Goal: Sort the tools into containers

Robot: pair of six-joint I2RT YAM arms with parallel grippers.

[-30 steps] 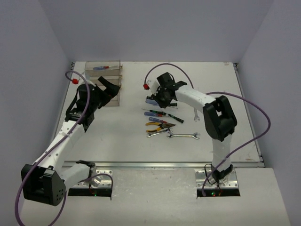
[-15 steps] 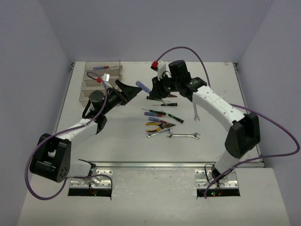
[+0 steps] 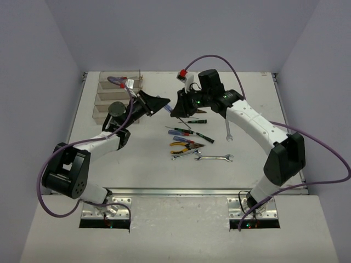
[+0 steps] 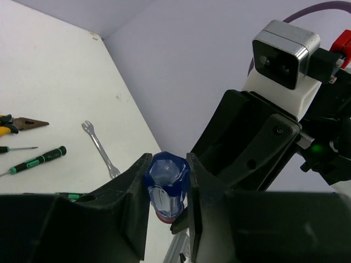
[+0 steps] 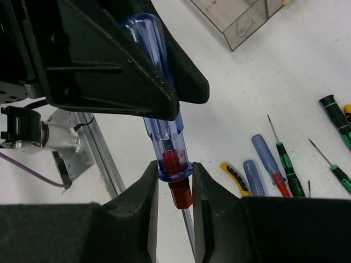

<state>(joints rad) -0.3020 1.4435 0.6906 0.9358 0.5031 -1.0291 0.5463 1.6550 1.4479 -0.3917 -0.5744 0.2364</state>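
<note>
A blue-handled screwdriver (image 3: 168, 109) hangs in the air between my two grippers, above the table's middle. My left gripper (image 3: 162, 104) is shut on the butt of its clear blue handle (image 4: 166, 183). My right gripper (image 5: 174, 176) has its jaws against the handle's flange (image 5: 174, 167) at the red collar, shaft pointing back between them. The containers (image 3: 104, 97) stand at the back left, with a blue screwdriver (image 3: 117, 79) in the farthest one. More tools lie at centre: slim screwdrivers (image 3: 188, 133), yellow-handled pliers (image 3: 185, 147) and wrenches (image 3: 213, 158).
A third wrench (image 3: 229, 131) lies right of the pile, under my right forearm. The left wrist view shows a wrench (image 4: 101, 150), a black-green screwdriver (image 4: 41, 160) and pliers' tips (image 4: 24, 123). A container's corner (image 5: 241, 19) shows in the right wrist view.
My right gripper lifted the blue screwdriver off the table and carried it left. My left arm swung right from the containers and shut its jaws on the handle.
</note>
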